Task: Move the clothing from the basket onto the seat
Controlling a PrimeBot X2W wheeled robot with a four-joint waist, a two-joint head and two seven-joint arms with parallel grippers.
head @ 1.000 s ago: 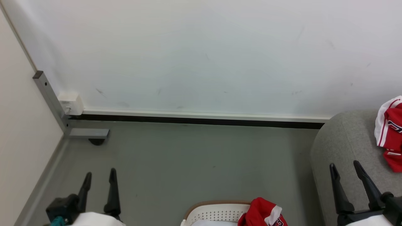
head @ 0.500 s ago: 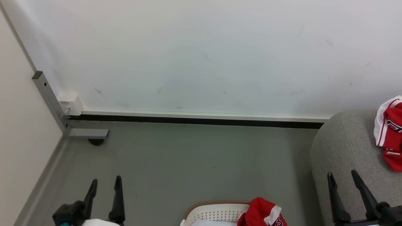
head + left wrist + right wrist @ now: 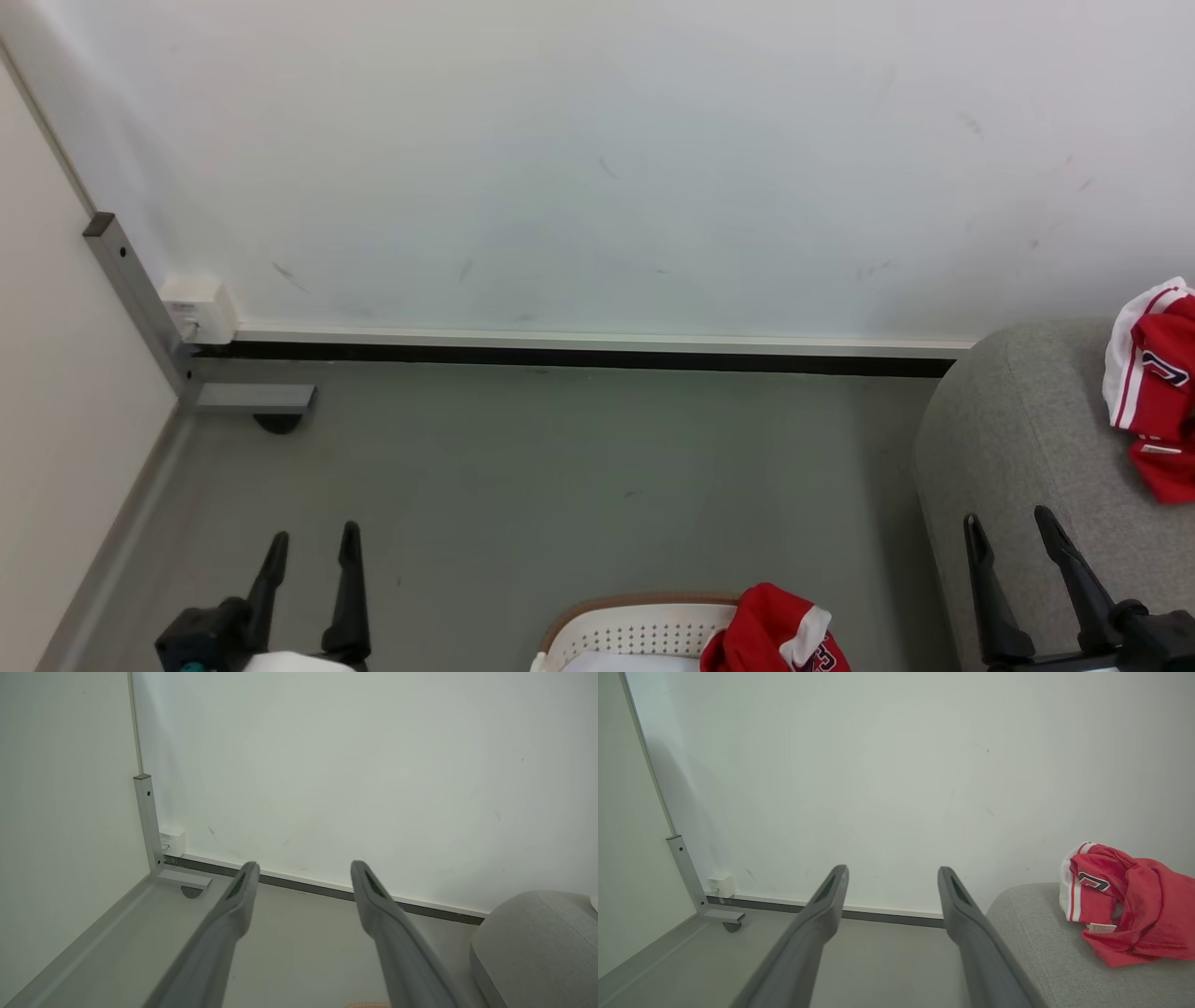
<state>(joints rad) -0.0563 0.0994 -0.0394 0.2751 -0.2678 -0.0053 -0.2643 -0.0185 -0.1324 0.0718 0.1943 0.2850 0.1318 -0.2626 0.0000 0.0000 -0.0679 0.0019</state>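
As the basket [image 3: 635, 637] sat barely in view, the spread, empty left pincer [image 3: 315, 534] and right pincer [image 3: 1006, 516] could mis-reach, spilling clothing [image 3: 770, 630].

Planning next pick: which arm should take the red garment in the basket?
Right, probably. The right gripper is open, empty, nearer the red garment at the basket's right side, and beside the seat; the left gripper is farther.

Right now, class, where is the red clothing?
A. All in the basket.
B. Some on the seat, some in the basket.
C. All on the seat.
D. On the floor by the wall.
B: one red garment lies on the grey seat, and a second red piece sits in the basket, draped at its rim.
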